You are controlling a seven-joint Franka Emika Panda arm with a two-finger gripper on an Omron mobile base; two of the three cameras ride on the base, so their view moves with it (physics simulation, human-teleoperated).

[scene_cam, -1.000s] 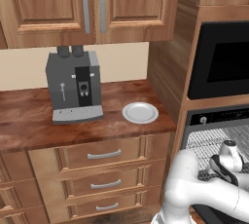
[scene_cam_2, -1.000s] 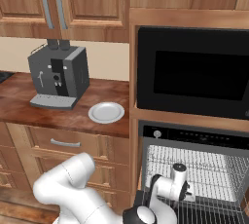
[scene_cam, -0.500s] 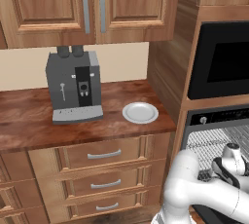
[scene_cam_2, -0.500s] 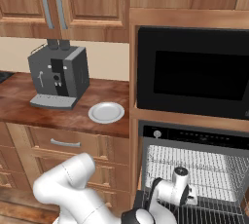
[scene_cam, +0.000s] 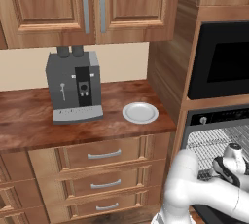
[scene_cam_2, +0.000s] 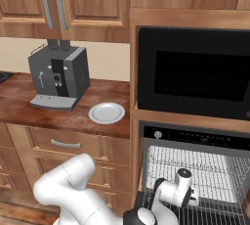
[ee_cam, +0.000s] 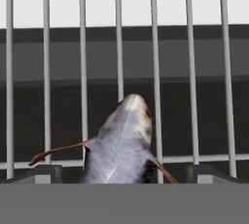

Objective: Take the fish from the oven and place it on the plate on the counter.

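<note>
So far the task looks to be in its first half: the end effector (ee_cam: 121, 179) is down inside the open oven (scene_cam_2: 195, 165), over the silver wire rack (scene_cam_2: 195, 170), and the fish (ee_cam: 121, 145) lies on that rack right between the two dark tips, which stand apart on either side of it. The tips look spread rather than pressed onto the body, though the grey band hides their lower part, so whether they touch the fish I cannot tell. The grasp, the lift out of the oven and the carry all seem to remain — the plate (scene_cam: 140, 112) holds nothing yet. It sits near the right end of the surface (scene_cam: 29, 121), close to the front edge and just beside the wooden side panel that walls off the oven column. A grey coffee machine (scene_cam: 74, 86) stands toward the back, left of the plate and well apart from it. Wooden wall cabinets (scene_cam: 92, 9) hang above, drawers with silver handles (scene_cam: 103, 155) run below, and a black-glass appliance (scene_cam_2: 195, 75) sits over the oven's control strip.
</note>
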